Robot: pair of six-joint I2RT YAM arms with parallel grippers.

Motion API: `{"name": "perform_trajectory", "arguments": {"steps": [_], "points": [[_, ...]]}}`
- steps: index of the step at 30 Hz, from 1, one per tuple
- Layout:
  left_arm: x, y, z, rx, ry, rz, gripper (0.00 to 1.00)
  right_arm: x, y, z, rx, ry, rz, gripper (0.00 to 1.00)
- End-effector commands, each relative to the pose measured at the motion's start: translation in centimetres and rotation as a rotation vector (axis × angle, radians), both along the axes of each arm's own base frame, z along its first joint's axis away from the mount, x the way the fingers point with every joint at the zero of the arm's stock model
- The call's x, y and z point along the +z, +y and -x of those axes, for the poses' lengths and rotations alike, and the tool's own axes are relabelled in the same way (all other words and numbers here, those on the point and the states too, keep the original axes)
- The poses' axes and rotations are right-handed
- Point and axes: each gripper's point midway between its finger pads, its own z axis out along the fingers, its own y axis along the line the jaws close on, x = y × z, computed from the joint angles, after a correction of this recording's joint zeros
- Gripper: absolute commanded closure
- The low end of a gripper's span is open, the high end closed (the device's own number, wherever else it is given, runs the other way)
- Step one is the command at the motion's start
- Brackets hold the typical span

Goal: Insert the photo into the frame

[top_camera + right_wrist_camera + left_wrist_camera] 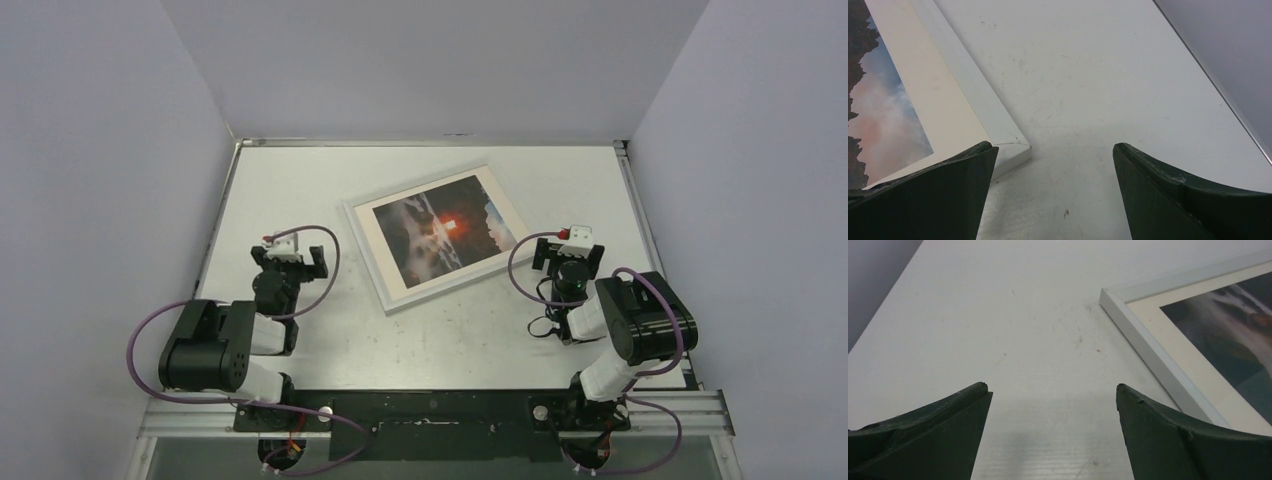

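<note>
Jaws gape wide and empty on both: the left gripper [1053, 390] and right gripper [1055, 147] hang low over the white table [450, 340], 1 either side of the thin white rectangular frame [366, 255], where the glossy mountain-sunset photo [447, 228] lies inside the pale mat [1180, 347].

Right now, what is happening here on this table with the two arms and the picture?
Two robot arms are working on getting a photo into a frame, and neither one is handling anything at this moment. The white frame lies flat and at an angle in the middle of the table, and the photo appears to sit inside its pale border already. The left gripper and the right gripper are both open and empty, one near each of the frame's near corners, without touching it.
</note>
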Motion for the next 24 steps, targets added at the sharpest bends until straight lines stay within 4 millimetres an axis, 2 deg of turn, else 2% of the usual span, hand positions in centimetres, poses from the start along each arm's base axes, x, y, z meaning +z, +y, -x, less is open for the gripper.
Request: {"name": "perform_trajectory", "arguments": {"steps": [1, 4, 6, 9, 11, 24], "points": [[0.9, 0.4, 1.3, 0.025, -0.065, 0.001, 0.04, 1.6, 0.3, -0.7, 0.009, -0.061, -0.007, 0.1], [0.6, 0.7, -0.4, 0.035, -0.007, 0.014, 0.04, 1.5, 0.2, -0.8, 0.011, -0.053, -0.006, 0.1], [-0.4, 1.2, -1.6, 0.071, 0.072, 0.027, 0.04, 1.2, 0.0, -1.2, 0.018, -0.033, -0.014, 0.1], [-0.2, 2.0, -1.1, 0.108, 0.047, 0.046, 0.04, 1.0, -0.1, -1.7, 0.031, -0.024, -0.037, 0.1], [-0.3, 1.9, -1.6, 0.108, 0.064, 0.04, 0.04, 1.1, -0.1, -1.7, 0.031, -0.025, -0.038, 0.1], [-0.4, 1.8, -1.7, 0.106, 0.069, 0.033, 0.04, 1.0, -0.1, -1.6, 0.031, -0.024, -0.037, 0.1]]}}
